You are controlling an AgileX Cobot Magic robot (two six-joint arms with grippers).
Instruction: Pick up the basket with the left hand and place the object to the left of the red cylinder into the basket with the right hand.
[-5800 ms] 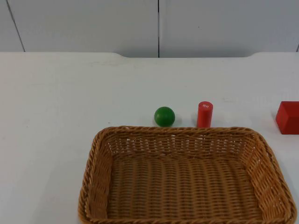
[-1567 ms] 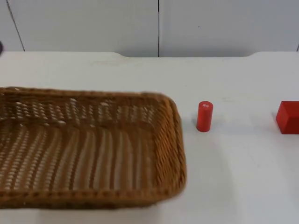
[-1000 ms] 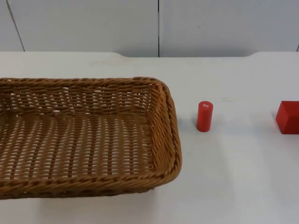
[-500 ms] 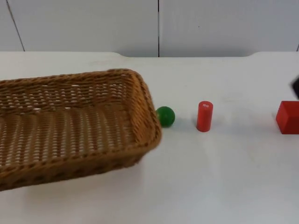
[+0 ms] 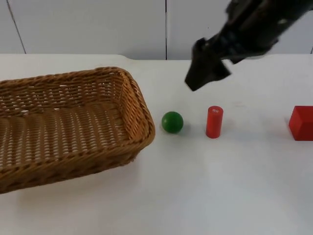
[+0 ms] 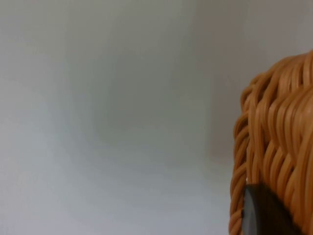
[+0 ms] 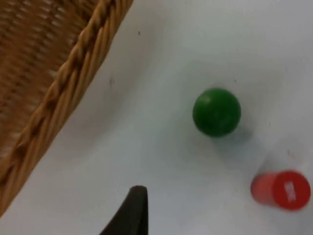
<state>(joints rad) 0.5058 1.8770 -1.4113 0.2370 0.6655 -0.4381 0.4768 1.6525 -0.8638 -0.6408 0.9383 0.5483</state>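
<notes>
The woven brown basket [image 5: 68, 122] hangs tilted over the table's left side, reaching past the picture's left edge. Its rim [image 6: 274, 142] shows at the right of the left wrist view, with one black fingertip [image 6: 264, 215] of my left gripper pressed against it. The green ball [image 5: 172, 122] lies on the table just left of the upright red cylinder [image 5: 214, 122]. My right gripper [image 5: 196, 78] hovers open above and behind the ball, holding nothing. The right wrist view looks down on the ball [image 7: 216, 111], the cylinder [image 7: 281, 190] and the basket's edge [image 7: 58, 93].
A red cube [image 5: 301, 123] sits at the table's right edge. The grey partition wall [image 5: 98, 24] closes off the far side. Bare white table [image 5: 220, 186] lies in front of the ball and cylinder.
The basket has swung further left and tilted, uncovering the green ball. The right arm has come in from the upper right to above the ball.
</notes>
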